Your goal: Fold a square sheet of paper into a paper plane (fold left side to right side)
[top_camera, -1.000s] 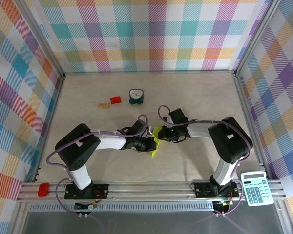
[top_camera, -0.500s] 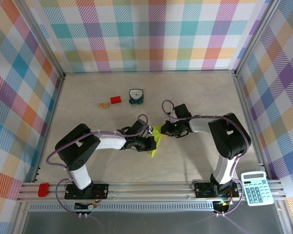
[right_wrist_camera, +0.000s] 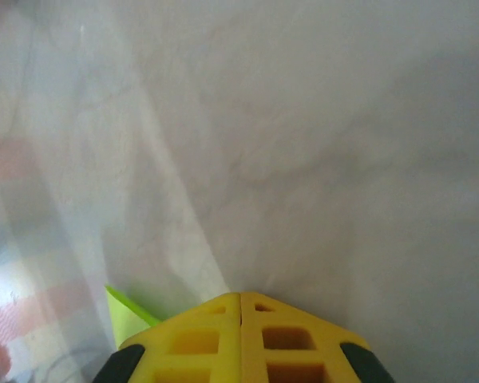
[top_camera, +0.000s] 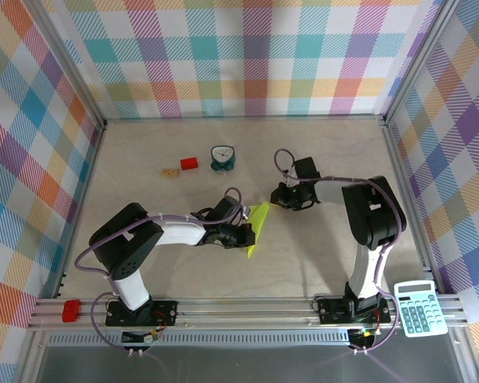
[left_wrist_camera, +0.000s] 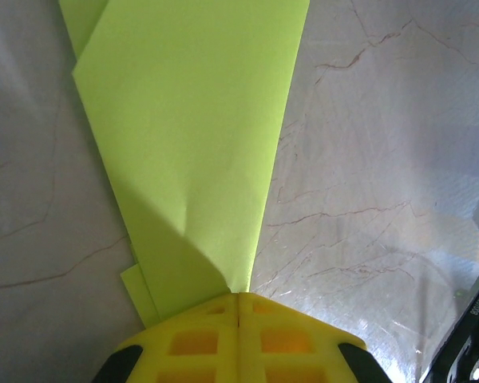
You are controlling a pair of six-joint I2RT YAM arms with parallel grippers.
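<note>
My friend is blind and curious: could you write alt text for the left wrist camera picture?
A folded lime-green paper lies on a marbled grey table, narrowing to a point that meets the closed yellow tips of the robot's left hand at the bottom edge.

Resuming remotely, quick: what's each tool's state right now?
Left tool: closed, tips on the folded paper; a grip cannot be told.
Right tool: closed, holding nothing.

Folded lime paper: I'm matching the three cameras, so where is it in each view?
Top external: folded lime paper at centre, just right of the left gripper.
Left wrist: upper middle, tapering down to that gripper.
Right wrist: small corner, bottom left.
Shared landmark: marbled table.
</note>
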